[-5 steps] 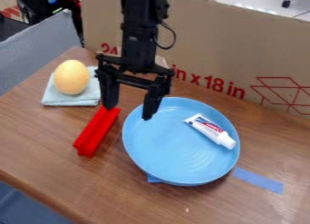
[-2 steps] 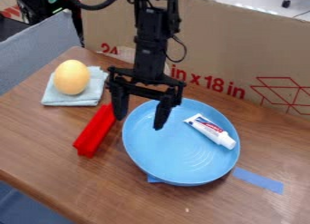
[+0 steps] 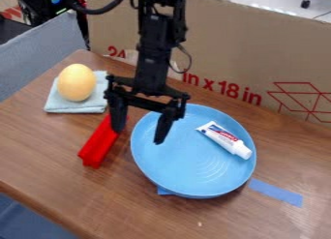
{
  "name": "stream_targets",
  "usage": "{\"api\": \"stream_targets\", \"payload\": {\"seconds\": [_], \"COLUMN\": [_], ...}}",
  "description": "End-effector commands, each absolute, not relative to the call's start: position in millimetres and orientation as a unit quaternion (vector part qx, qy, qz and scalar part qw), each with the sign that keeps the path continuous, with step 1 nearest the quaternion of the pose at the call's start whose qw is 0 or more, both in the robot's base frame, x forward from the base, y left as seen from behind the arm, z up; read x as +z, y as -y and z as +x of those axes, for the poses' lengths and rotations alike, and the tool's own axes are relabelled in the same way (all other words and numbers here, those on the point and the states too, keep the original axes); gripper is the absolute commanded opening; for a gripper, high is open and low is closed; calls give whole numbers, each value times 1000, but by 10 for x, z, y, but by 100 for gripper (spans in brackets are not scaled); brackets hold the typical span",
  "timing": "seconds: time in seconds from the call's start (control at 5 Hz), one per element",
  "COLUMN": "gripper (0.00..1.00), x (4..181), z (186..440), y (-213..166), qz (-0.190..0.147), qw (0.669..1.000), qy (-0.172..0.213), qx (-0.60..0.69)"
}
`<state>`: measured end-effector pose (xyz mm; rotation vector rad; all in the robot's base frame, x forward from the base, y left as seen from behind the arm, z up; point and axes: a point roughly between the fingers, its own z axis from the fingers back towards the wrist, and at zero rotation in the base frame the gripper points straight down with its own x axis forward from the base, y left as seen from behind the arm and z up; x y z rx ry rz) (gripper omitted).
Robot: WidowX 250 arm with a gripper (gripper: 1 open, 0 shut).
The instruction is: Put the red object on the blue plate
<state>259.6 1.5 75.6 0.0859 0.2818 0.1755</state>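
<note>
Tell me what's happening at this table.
A black robot arm holds its open gripper above the gap between a long red rectangular block and a round light-blue plastic plate, gripping nothing. The block lies on the wooden table, not yet on the plate, which holds a white tube with red-blue print.

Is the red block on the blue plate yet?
No, the red block lies on the table, beside the plate.

A wooden surface [image 3: 142, 216] meets a cardboard panel [image 3: 239, 57] at twelve o'clock; a grey wall-like panel [image 3: 42, 55] stands toward ten.
</note>
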Motion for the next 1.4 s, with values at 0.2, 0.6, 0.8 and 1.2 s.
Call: {"api": "stream_targets", "payload": {"seconds": [0.2, 0.6, 0.8, 1.2], "gripper": [100, 100, 100, 100], "x": [930, 898, 832, 905], "z": [2762, 2719, 2783, 2781], "y": [-159, -226, -330, -617], "qz": [33, 51, 55, 54], "qw": [989, 989, 988, 989], "qy": [-111, -106, -113, -114], "qx": [89, 89, 87, 79]}}
